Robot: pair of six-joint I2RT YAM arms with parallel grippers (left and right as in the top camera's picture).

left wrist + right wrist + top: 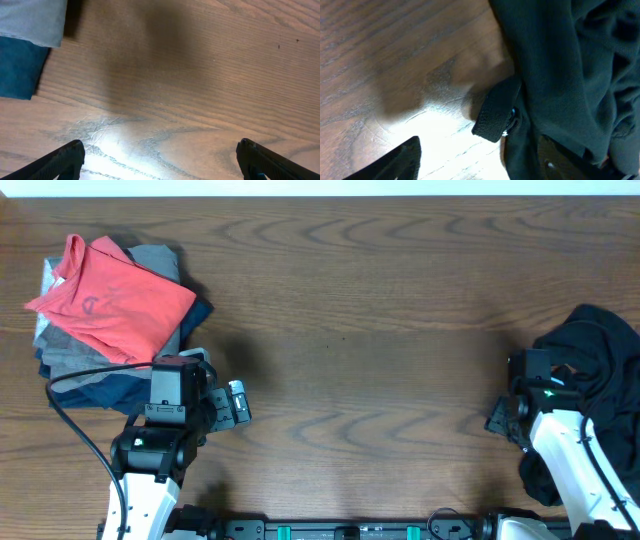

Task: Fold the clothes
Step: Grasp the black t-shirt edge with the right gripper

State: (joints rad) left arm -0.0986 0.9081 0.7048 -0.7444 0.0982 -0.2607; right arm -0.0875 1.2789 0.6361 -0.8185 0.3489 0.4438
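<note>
The clothes include a black shirt (pixel 600 370), crumpled in a heap at the table's right edge. In the right wrist view the black shirt (pixel 570 65) fills the right half, and a ribbed band (pixel 495 115) of it folds out onto the wood. My right gripper (pixel 503 418) sits low at the heap's left edge. Its jaws stand apart around the fabric's edge (pixel 479 152), with the right finger (pixel 555 155) against the cloth and the left finger (pixel 402 157) over bare wood. My left gripper (pixel 238 402) is open over bare table (pixel 160 160), holding nothing.
A pile of garments lies at the far left: a coral-red shirt (pixel 115 295) on top, with grey (pixel 70 350) and navy (pixel 110 385) cloth beneath. Its grey (pixel 30 20) and blue (pixel 17 65) corners show in the left wrist view. A black cable (pixel 75 415) runs beside the left arm.
</note>
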